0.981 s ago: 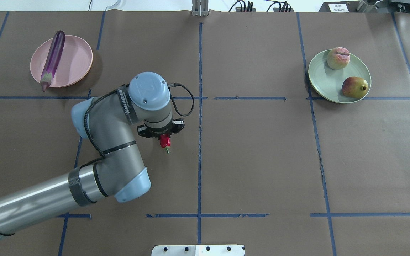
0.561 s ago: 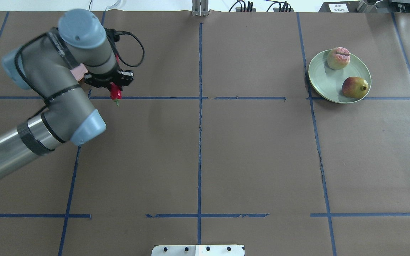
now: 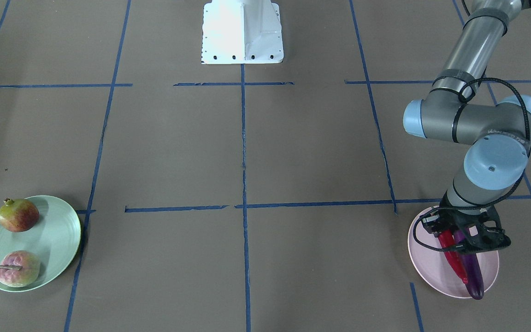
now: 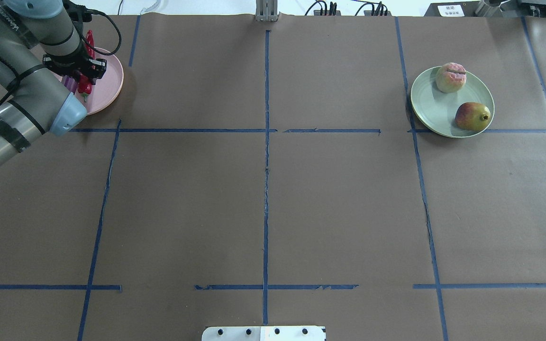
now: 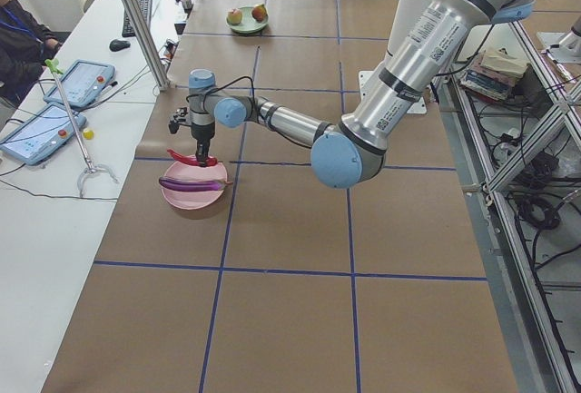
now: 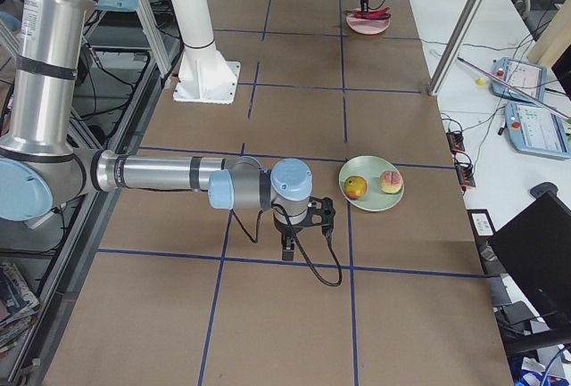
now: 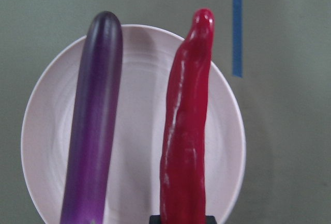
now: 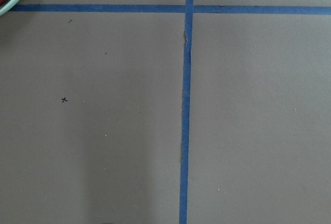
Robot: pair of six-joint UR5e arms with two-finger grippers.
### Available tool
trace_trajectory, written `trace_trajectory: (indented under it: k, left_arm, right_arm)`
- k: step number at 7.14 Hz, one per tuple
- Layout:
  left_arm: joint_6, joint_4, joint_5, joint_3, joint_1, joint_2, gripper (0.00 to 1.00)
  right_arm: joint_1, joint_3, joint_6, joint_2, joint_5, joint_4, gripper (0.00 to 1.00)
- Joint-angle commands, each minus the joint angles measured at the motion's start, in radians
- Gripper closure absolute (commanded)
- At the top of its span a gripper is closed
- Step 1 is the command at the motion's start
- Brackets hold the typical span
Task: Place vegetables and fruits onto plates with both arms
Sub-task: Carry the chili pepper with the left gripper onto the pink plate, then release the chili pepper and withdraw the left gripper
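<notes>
**A:** How far along is the task?

**B:** Nearly done, I judge. The left pincer [image 3: 466,240] is clamped on the chili [image 7: 189,120] and holds it over the pink plate [image 7: 139,131]. The chili looks raised off the plate, not yet set down. The eggplant [image 7: 93,131] lies on that plate, just beside the chili and under the pincer.

**A:** And the fruit?

**B:** Both are on the green plate [image 4: 436,111], well apart from the left pincer, across the surface [image 4: 339,203]. The pomegranate [image 4: 472,116] and the bumpy fruit [image 4: 450,77] sit near each other without touching. What seems left is to release the chili onto the pink plate.

**A:** What about the right pincer [image 6: 287,248]?

**B:** It hangs low over bare surface with the green plate near it. It shows only in a side view, where it is plainly open.

**A:** Any writing?

**B:** There is a band of lettering on the left arm [image 3: 473,122] and a white sign [image 4: 447,9] far beyond both pincers. Both are too small to read.
</notes>
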Motion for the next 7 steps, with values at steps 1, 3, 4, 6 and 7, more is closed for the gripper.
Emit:
trace_trajectory:
  k: [1, 3, 4, 6, 7]
  left_arm:
    - [0.060, -0.012, -0.097, 0.003, -0.029, 0.005, 0.00]
    - [0.368, 0.062, -0.281, -0.048, -0.190, 0.069, 0.00]
    - [0.561, 0.166, -0.300, -0.121, -0.262, 0.124, 0.00]
    - [0.899, 0.403, -0.301, -0.230, -0.415, 0.207, 0.00]
    - [1.019, 0.438, -0.303, -0.266, -0.519, 0.289, 0.00]
  right_arm:
    - [0.000, 0.000, -0.001, 0.001, 0.002, 0.000, 0.00]
    - [0.000, 0.001, -0.006, 0.001, 0.002, 0.000, 0.00]
    - [0.000, 0.002, -0.008, 0.001, 0.002, 0.000, 0.00]
    - [0.000, 0.003, -0.008, 0.001, 0.000, 0.000, 0.00]
    - [0.000, 0.002, -0.008, 0.001, 0.000, 0.000, 0.00]
